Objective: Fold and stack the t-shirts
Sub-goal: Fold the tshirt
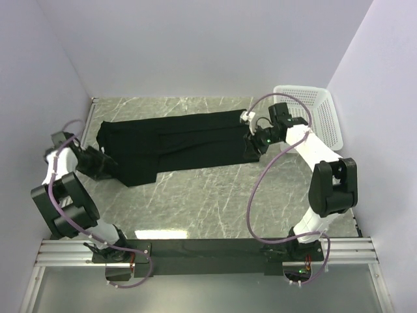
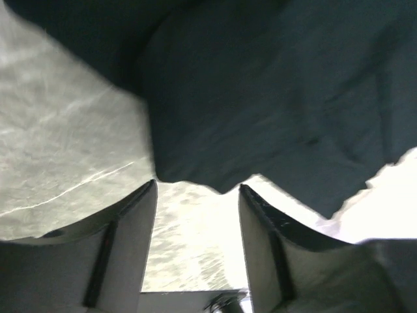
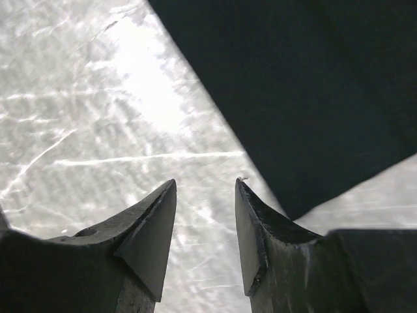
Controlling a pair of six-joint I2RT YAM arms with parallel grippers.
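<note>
Across the far half of the counter, the black t-shirt is laid in a long folded band. The left jaws are held spread just off its left end, the right jaws spread just off its right end; nothing is gripped.

Each arm is built from white tubular links joined by bulky black joint housings, as is seen on the left arm and the right arm. A lilac cable is looped loosely along each arm from wrist to base. A small green indicator light is lit near the right wrist. The left claw and the right claw are fitted with matte black, wedge-shaped fingers, lightly scuffed along the edges.
</note>
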